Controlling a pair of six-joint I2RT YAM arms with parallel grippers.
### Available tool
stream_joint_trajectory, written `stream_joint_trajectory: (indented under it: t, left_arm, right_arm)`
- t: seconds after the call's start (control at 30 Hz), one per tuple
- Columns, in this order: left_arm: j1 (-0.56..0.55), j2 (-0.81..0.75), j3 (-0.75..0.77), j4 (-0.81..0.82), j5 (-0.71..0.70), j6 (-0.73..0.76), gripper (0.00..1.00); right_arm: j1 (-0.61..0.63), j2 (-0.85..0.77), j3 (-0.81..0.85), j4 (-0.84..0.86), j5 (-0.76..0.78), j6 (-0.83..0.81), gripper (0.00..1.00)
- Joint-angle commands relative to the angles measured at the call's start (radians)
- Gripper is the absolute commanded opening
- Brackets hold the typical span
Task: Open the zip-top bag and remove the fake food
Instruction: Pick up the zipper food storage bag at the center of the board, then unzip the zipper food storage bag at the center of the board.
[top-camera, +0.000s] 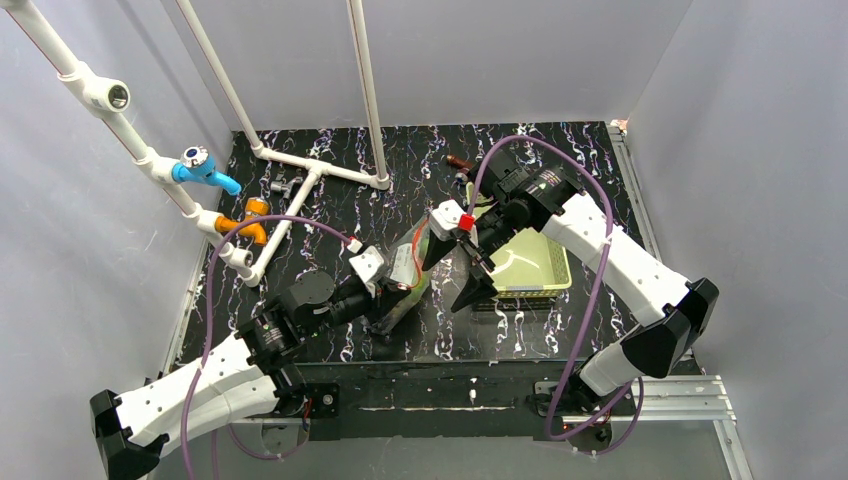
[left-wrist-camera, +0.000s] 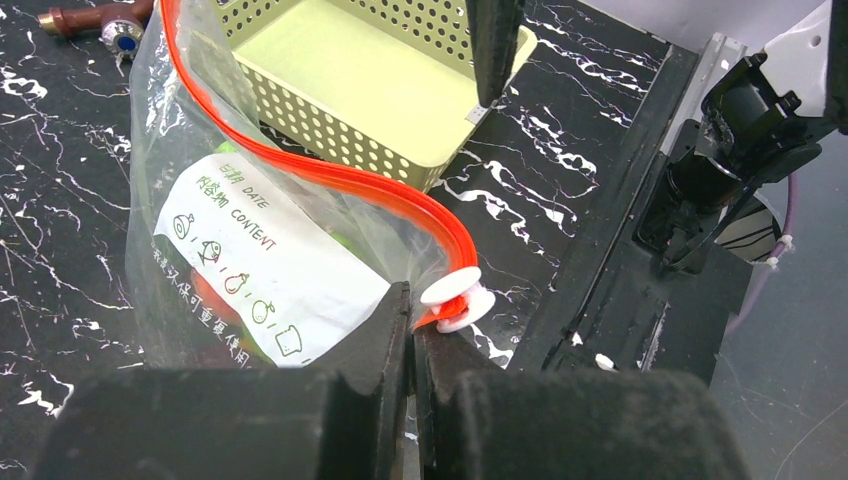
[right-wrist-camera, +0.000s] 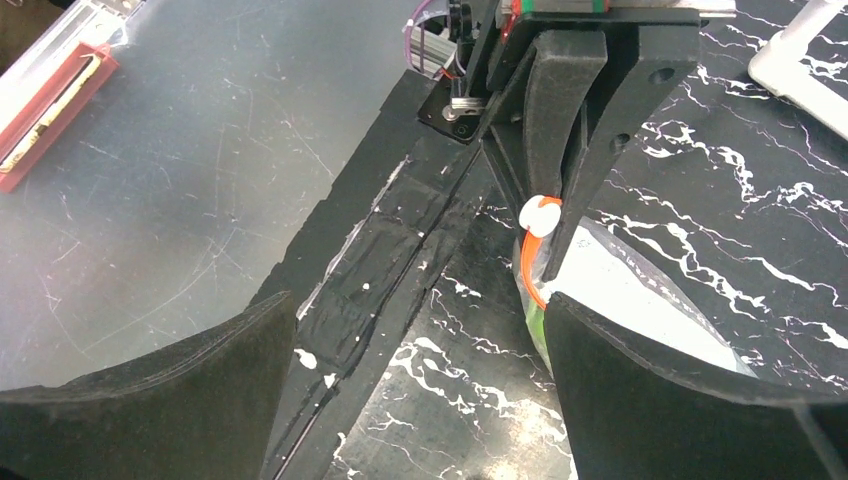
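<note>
The zip-top bag (left-wrist-camera: 250, 250) is clear, with a white label, and is held up over the black marbled table beside the basket. Its orange zipper strip (left-wrist-camera: 330, 170) ends at a white slider (left-wrist-camera: 452, 298). My left gripper (left-wrist-camera: 412, 312) is shut on the bag's corner just below that slider. Fake food shows through the plastic as green (left-wrist-camera: 345, 240) and red (left-wrist-camera: 205, 300) patches. My right gripper (right-wrist-camera: 418, 305) hangs open over the table, its right finger (right-wrist-camera: 680, 400) next to the bag (right-wrist-camera: 640, 290) and slider (right-wrist-camera: 540, 215). From above, the right gripper (top-camera: 447, 286) stands just right of the bag (top-camera: 405, 272).
A yellow-green perforated basket (top-camera: 530, 262) sits right of the bag, under the right arm. A brown object with a handle (left-wrist-camera: 85, 18) lies behind the bag. White pipes with blue and orange valves (top-camera: 205, 170) fill the back left. The table's front edge (right-wrist-camera: 400, 230) is close.
</note>
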Motion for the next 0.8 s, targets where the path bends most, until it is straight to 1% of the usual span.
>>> stream_joint_trajectory:
  t: [0.0, 0.37, 0.63, 0.77]
  left_arm:
    - [-0.002, -0.011, 0.022, 0.031, 0.021, -0.013, 0.0]
    - [0.0, -0.008, 0.021, 0.03, 0.047, -0.015, 0.0]
    - [0.002, 0.008, 0.042, 0.031, 0.081, -0.026, 0.0]
    - [0.006, 0.008, 0.045, 0.03, 0.084, -0.036, 0.0]
  right_arm:
    - [0.005, -0.002, 0.005, 0.013, 0.021, 0.009, 0.98]
    - [0.014, 0.0, -0.006, 0.035, 0.065, 0.016, 0.98]
    - [0.037, 0.049, 0.083, 0.012, 0.103, 0.019, 0.98]
    - [0.043, 0.043, 0.083, 0.007, 0.118, 0.013, 0.99]
